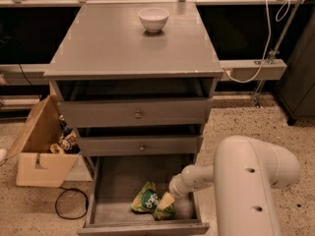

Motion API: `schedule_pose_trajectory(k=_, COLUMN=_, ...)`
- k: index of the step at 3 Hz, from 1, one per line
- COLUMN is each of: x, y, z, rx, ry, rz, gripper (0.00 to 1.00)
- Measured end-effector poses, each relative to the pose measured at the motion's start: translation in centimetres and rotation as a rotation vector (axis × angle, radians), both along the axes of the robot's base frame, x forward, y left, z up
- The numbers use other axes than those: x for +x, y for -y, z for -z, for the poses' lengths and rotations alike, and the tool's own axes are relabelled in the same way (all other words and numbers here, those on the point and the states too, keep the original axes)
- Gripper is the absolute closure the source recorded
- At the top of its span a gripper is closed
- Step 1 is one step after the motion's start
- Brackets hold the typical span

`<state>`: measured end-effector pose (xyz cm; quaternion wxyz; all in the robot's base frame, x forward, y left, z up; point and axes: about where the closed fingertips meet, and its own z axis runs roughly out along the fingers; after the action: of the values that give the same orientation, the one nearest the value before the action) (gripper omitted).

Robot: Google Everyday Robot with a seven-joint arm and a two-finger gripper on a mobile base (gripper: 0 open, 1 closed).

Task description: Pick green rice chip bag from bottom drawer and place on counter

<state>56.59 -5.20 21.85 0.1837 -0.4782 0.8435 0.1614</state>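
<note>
The green rice chip bag [147, 201] lies crumpled in the open bottom drawer [113, 186], near its front right, with its dark round logo facing up. My gripper [166, 201] reaches down into the drawer from the white arm [236, 176] on the right and sits at the bag's right edge, still above it. The counter [123, 43] is the flat grey cabinet top above.
A white bowl [153, 19] stands at the back of the counter. Two shallower drawers with knobs [138, 114] are slightly pulled out above. An open cardboard box [42, 149] with items and a black cable [69, 205] lie on the floor at left.
</note>
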Motion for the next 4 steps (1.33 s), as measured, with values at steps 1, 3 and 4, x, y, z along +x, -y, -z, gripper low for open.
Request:
schedule_pose_trajectory(k=1, x=-0.1, y=-0.5, z=3.5, rx=-0.009, ry=-0.029, rz=0.009, gripper=0.0)
schedule_pose_trajectory(k=3, x=-0.2, y=-4.1, z=7.2, rx=-0.001, ry=-0.088, rz=-0.022, gripper=0.02)
schedule_pose_trajectory(k=4, x=-0.1, y=-5.8, z=7.9, rx=0.005, ry=-0.1, rz=-0.039, gripper=0.24)
